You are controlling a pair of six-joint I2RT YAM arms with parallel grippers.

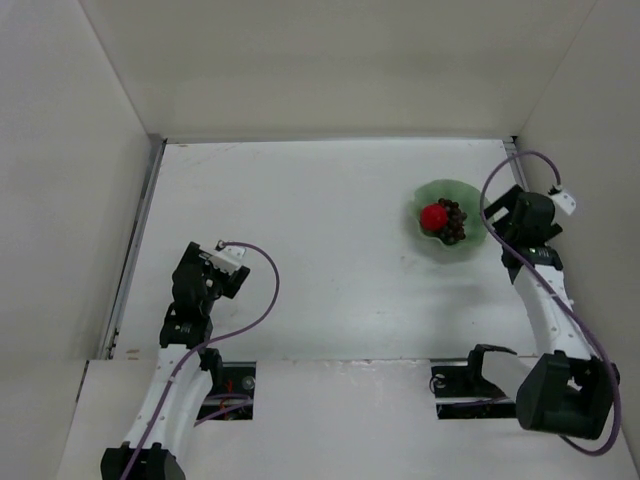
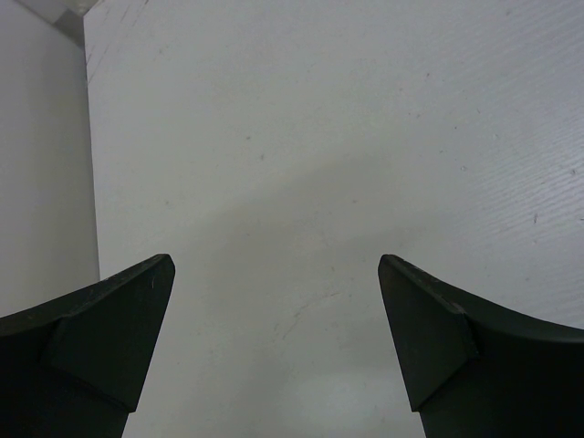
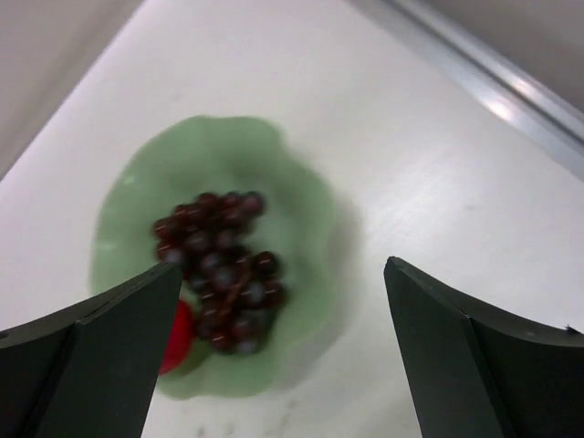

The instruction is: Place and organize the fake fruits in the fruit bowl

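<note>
The mint-green fruit bowl sits at the right of the table. The red round fruit and the dark grape bunch lie inside it, side by side. My right gripper hovers just right of the bowl, open and empty. In the right wrist view the grapes fill the bowl, and the red fruit peeks out beside my left finger. My left gripper is open and empty at the near left, over bare table in the left wrist view.
White walls enclose the table on the left, back and right. A metal strip runs along the left edge. A purple cable loops from the left arm and another from the right arm.
</note>
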